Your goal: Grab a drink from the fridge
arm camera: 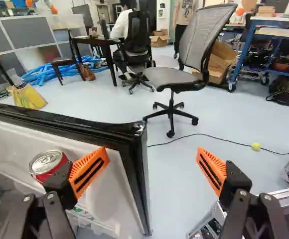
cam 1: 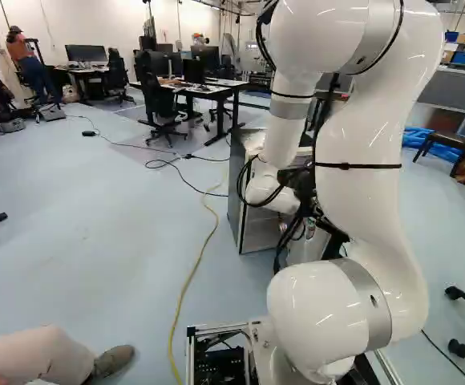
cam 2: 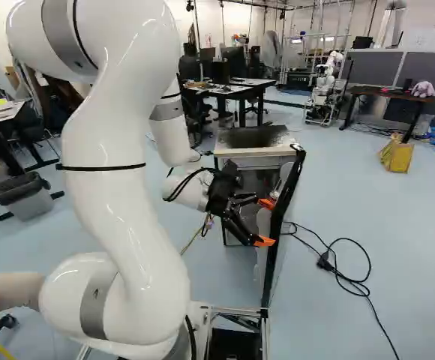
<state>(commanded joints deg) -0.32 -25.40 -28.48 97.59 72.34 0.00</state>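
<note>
Orange-padded and open, the claw [arm camera: 151,170] straddles the edge of the swung-out fridge door [arm camera: 138,184]; a red can [arm camera: 48,165] sits on the door's inner side, ungripped. Opening looks done; gripping the can and lifting it out remain.

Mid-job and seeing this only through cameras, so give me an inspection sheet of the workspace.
Surface: pale floor; no spill seen.
Job's things: fridge with its door open; red can at the door's inner side.
Clutter: yellow bag on the floor.
Gripper: gripper open, jaws wide apart, door edge showing between them; contact unclear.
Cables: black cable looped beyond the door; yellow cable along the floor.
Surroundings: person's leg near the base; another robot farther off.
</note>
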